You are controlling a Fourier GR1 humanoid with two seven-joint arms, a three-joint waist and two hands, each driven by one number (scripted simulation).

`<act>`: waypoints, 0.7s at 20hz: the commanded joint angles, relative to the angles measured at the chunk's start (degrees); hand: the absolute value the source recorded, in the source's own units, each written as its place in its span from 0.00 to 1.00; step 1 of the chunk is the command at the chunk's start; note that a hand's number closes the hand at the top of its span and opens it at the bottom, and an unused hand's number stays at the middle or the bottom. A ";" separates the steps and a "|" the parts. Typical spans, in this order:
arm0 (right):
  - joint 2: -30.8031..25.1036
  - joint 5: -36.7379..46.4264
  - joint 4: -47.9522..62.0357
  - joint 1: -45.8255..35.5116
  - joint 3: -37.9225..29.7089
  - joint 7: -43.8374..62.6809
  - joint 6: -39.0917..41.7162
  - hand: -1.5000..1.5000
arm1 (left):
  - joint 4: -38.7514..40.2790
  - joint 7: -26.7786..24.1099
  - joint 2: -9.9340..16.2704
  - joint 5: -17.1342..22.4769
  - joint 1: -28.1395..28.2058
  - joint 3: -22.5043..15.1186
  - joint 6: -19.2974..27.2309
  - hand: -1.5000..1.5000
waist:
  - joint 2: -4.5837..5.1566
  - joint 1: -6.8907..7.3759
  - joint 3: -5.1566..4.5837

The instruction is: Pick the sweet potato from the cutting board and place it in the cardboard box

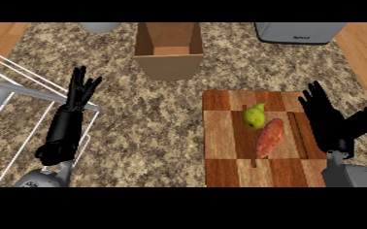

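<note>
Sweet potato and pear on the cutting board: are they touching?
Cannot tell. In the head view the sweet potato lies right against the pear, with no clear gap or plain contact.

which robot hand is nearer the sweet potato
Right. The right robot hand is open just right of the sweet potato; the left robot hand is far across the counter.

text: small dark mark, unreadable | on: grey appliance front, top right
</note>
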 commanded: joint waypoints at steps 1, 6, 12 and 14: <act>-3.34 1.76 -2.65 -2.51 -2.74 -0.01 -2.82 0.00 | 2.85 -1.85 -1.38 1.33 1.27 1.49 -0.28 0.50 | 0.30 -0.43 2.89; -3.66 12.05 -9.91 -10.07 -8.51 -13.48 -18.86 0.00 | 5.16 5.66 4.43 0.27 5.20 2.76 -0.50 0.50 | 0.19 -0.06 2.86; 6.37 24.60 -5.02 -2.85 -6.22 -10.97 -44.65 0.00 | 5.32 8.02 4.92 2.49 5.51 2.65 -3.50 0.50 | 0.58 -0.73 2.91; 7.65 27.72 -10.57 2.14 -2.85 -11.17 -46.25 0.00 | 4.71 6.81 4.04 1.45 8.84 1.32 -3.65 0.50 | 0.16 -0.56 2.93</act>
